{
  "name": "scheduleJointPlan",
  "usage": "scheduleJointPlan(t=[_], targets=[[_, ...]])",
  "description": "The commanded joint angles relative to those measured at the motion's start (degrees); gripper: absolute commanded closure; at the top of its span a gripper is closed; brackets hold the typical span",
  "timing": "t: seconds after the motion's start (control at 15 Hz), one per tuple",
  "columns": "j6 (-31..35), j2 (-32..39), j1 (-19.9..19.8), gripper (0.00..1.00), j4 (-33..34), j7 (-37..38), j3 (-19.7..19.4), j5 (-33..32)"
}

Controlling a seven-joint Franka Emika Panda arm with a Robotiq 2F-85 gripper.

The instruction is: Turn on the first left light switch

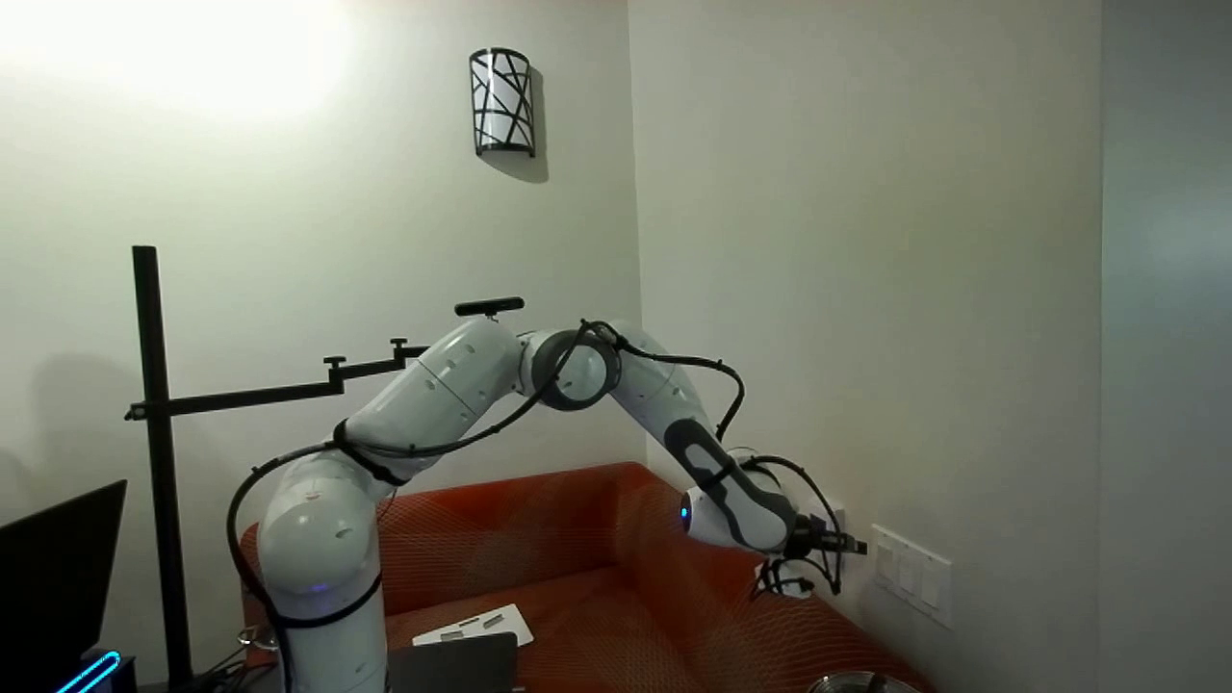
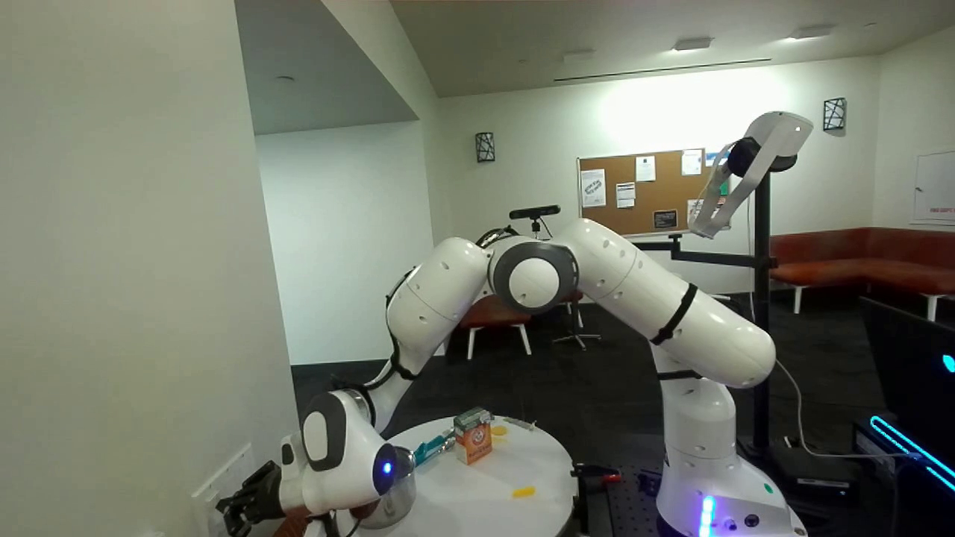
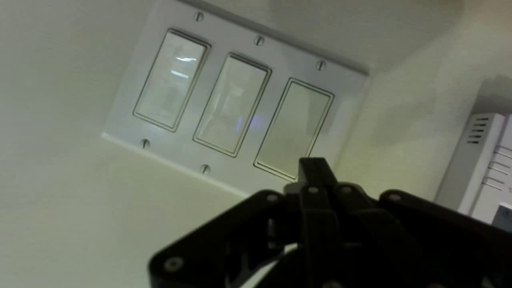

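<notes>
A white wall plate with three rocker switches shows large and tilted in the wrist view (image 3: pixel 336 128) and small in both exterior views (image 1: pixel 946 602) (image 2: pixel 224 477). My gripper (image 3: pixel 314 162) is shut, its black fingertips pressed together with nothing between them. In the wrist view the tips overlap the lower end of the right-hand rocker (image 3: pixel 294 128). In an exterior view the gripper (image 1: pixel 861 548) is just left of the plate, near its left rocker (image 1: pixel 884 561). I cannot tell whether the tips touch the plate. The gripper (image 2: pixel 235 514) partly hides the plate in an exterior view.
A white vented device (image 3: pixel 480 160) is on the wall beside the plate. A red sofa (image 1: pixel 558 597) stands below the arm. A round white table (image 2: pixel 522 455) holds an orange box (image 2: pixel 474 440) and a metal bowl (image 2: pixel 399 496) close to the wrist.
</notes>
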Motion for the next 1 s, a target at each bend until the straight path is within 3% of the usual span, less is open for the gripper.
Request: scheduleJointPlan(t=[0.0,0.93], targets=[[2.45,1.86,1.27,1.0,3.9,0.68,-2.23,0.0],[7.08,6.4,1.69,1.0,12.44,0.39,-5.21,0.0]])
